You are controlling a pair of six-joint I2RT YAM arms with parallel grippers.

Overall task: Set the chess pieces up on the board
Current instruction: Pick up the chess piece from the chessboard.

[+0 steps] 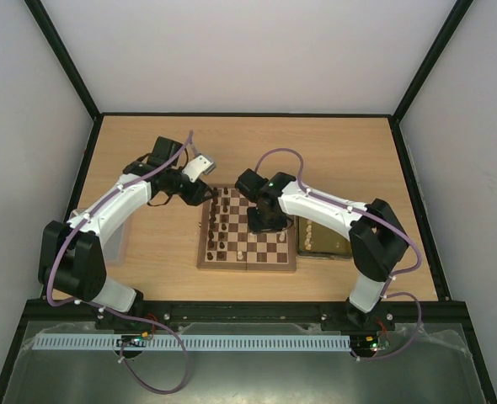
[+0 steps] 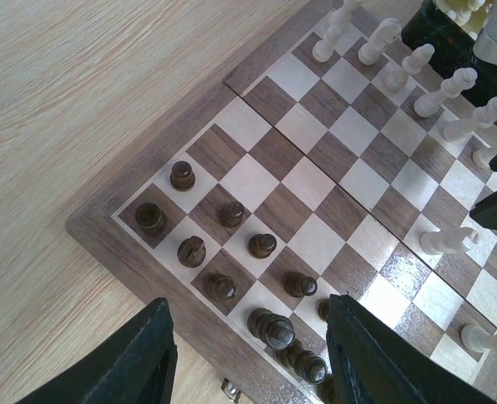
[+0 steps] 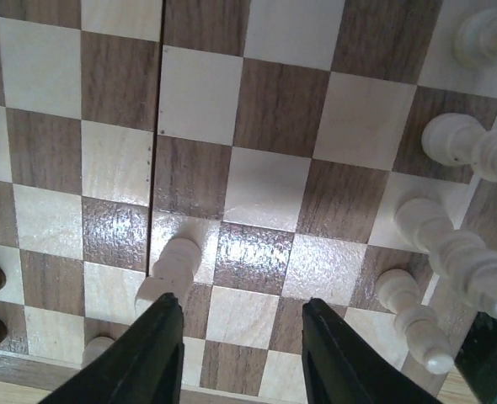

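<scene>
Two sets of jaws stand apart over the board (image 1: 248, 265), mid-table. Left gripper (image 2: 248, 337): empty, above dark pieces (image 2: 232, 215) on board's left side. Right gripper (image 3: 240, 337): apparently holding nothing, w/ a pale piece (image 3: 174, 261) just beside one finger, over board's middle.

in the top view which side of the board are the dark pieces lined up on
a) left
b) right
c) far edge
a: the dark pieces stand in columns along the left edge of the board.
</scene>
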